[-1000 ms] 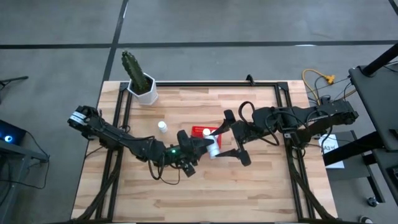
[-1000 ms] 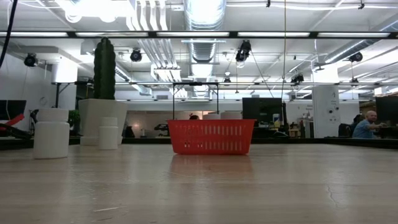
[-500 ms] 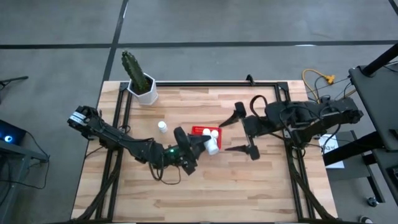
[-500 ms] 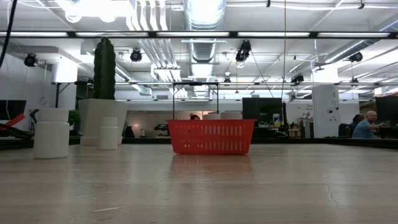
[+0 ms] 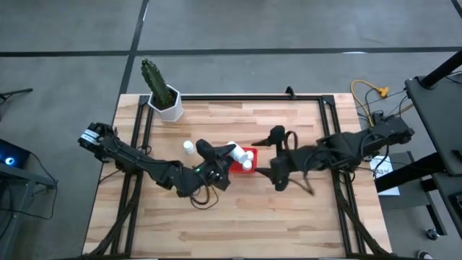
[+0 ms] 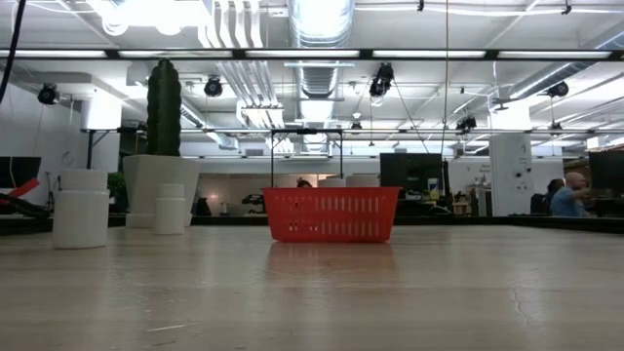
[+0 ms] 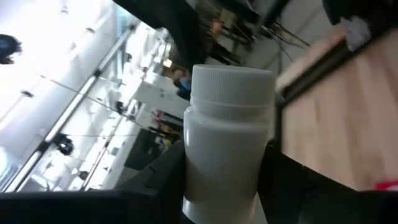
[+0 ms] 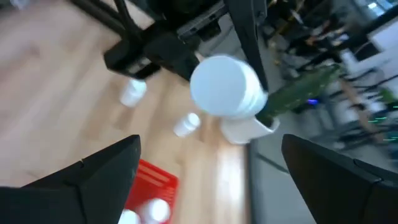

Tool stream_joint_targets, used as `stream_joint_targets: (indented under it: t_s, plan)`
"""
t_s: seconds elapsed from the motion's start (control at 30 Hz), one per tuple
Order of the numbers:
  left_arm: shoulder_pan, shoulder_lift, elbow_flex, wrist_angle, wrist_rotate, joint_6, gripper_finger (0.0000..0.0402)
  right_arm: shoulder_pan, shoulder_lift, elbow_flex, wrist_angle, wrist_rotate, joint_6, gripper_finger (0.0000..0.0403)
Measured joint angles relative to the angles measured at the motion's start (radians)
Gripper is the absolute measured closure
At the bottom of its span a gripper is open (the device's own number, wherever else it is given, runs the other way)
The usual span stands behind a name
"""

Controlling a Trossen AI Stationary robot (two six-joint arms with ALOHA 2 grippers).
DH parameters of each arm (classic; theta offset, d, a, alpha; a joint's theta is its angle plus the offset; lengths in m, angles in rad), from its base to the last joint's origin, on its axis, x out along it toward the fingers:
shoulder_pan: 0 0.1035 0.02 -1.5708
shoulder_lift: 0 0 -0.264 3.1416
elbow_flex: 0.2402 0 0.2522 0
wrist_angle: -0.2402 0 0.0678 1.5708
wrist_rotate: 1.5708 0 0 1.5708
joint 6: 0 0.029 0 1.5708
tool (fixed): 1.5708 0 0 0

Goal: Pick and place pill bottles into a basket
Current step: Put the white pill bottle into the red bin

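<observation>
My left gripper is shut on a white pill bottle, held above the far left corner of the red basket. The bottle also shows in the left wrist view, and cap-on in the right wrist view. White bottles lie in the basket. My right gripper is open and empty just right of the basket. One bottle stands on its base left of the basket; the low view shows two standing bottles. My left gripper pinches the bottle's body between its two fingers, on two opposite sides below the cap. The fingers come from the table's left and lie along the bottle. The bottle is lifted clear, its cap pointing away from the wrist, toward the table's right.
A white hexagonal pot with a cactus stands at the table's far left corner. A dark frame runs along the table's edges. Bare wood lies toward the near edge. A person sits in the room beyond.
My left gripper has carried the bottle from the basket's near right side toward the far and left edges, and now holds it over the basket's far left corner. My right gripper has shifted slightly toward the table's far edge, staying just right of the basket, and opened wider.
</observation>
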Motion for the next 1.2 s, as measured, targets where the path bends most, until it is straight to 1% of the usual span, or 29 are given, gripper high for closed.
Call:
stream_joint_targets:
  t_s: [0.13,0.23,0.47,0.53,0.77,0.87,1.07,1.2]
  plan:
    - [0.001,0.000,0.028,-0.181,-0.002,-0.126,0.0261,0.020,0.037,-0.001,0.007,0.132,-0.101,0.0024]
    - [0.005,0.000,0.042,-0.251,-0.001,-0.189,0.0261,0.035,0.054,0.000,0.044,0.173,-0.158,0.0024]
    - [0.008,0.000,0.045,-0.258,0.008,-0.209,0.0261,0.044,0.095,0.000,0.114,0.210,-0.261,0.0024]
    - [0.009,0.000,0.044,-0.258,0.010,-0.211,0.0262,0.047,0.103,0.000,0.141,0.212,-0.276,0.0024]
    - [0.010,0.000,0.041,-0.276,0.015,-0.212,0.0262,0.046,0.114,0.000,0.150,0.205,-0.295,0.0028]
    - [0.010,0.000,0.040,-0.276,0.015,-0.212,0.0262,0.048,0.118,0.000,0.161,0.201,-0.295,0.0047]
    - [0.012,0.000,0.038,-0.276,0.020,-0.214,0.0264,0.046,0.120,0.000,0.172,0.198,-0.302,0.0103]
    - [0.012,0.000,0.038,-0.273,0.038,-0.216,0.0265,0.048,0.121,0.000,0.185,0.196,-0.306,0.0129]
